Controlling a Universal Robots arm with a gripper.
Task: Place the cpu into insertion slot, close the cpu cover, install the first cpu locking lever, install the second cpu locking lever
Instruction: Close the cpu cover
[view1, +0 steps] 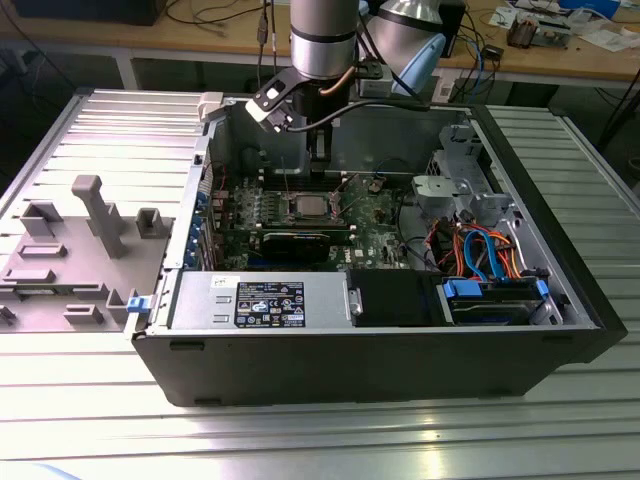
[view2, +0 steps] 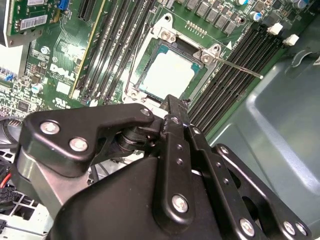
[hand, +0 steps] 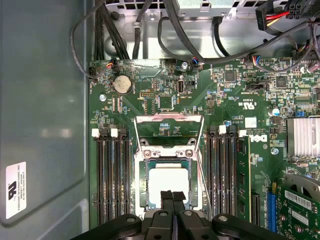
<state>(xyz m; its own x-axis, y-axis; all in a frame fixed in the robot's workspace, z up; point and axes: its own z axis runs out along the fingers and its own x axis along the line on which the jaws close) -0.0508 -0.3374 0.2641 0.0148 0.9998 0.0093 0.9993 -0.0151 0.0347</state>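
exterior view: case (view1: 350, 350) with cpu (view1: 305, 207) on ribbed metal table (view1: 300, 430), workbench (view1: 90, 35) behind

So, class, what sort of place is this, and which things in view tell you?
Probably a robotics or electronics workshop: an open black metal computer case lies on a ribbed silver metal table, a grey robot arm reaches into it, and a wooden workbench strewn with cables stands behind.

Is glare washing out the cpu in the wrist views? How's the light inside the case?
Second wrist view: the cpu top is blown out near-white. First wrist view: it glares pale too, the shut fingers dark over its edge. Exterior view: the case interior is dim; the table slats reflect brightly.
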